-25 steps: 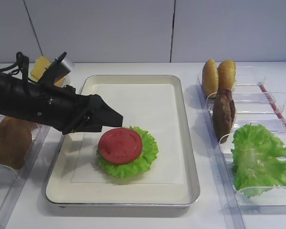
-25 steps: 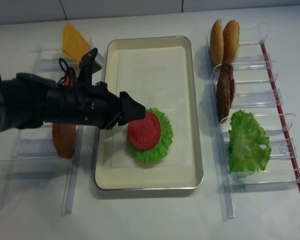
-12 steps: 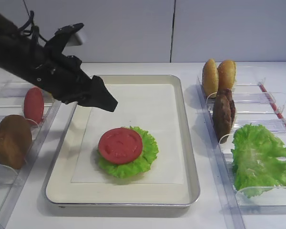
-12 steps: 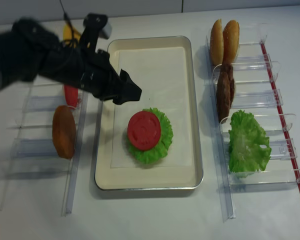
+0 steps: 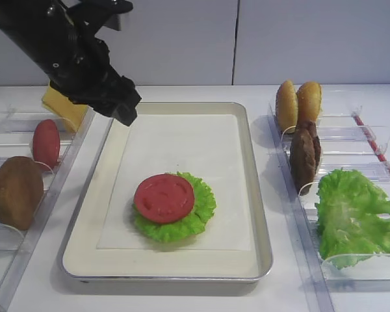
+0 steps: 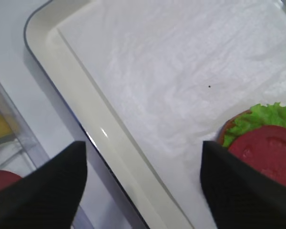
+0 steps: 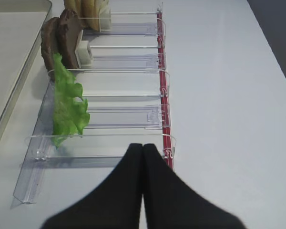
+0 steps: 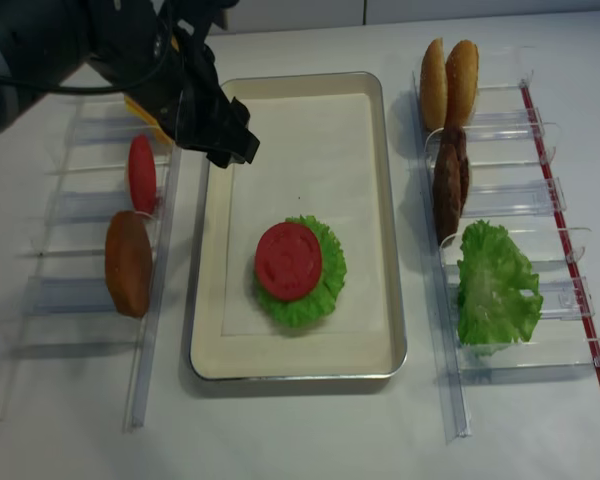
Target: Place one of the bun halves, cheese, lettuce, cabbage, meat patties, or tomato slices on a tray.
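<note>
A red tomato slice [image 5: 164,197] lies on a green lettuce leaf [image 5: 200,211] in the near half of the tray [image 5: 265,250]. My left gripper [image 5: 125,109] hangs open and empty above the tray's far left corner, well clear of the slice. In the left wrist view its fingers [image 6: 47,188] straddle the tray rim [image 6: 74,112], and the tomato slice [image 6: 269,155] shows beside the right finger. My right gripper [image 7: 143,149] is shut on nothing, low over the table at the near end of the right rack.
The left racks hold a yellow cheese slice [image 5: 60,107], another tomato slice [image 5: 45,143] and a brown bun half [image 5: 16,192]. The right racks hold two bun halves [image 5: 299,104], dark patties [image 5: 305,153] and a lettuce leaf [image 5: 354,214]. The tray's far half shows bare paper.
My left gripper has risen and drawn back from beside the tomato slice to the tray's far left corner, still open. The slice stays on the lettuce. The right gripper has not moved.
</note>
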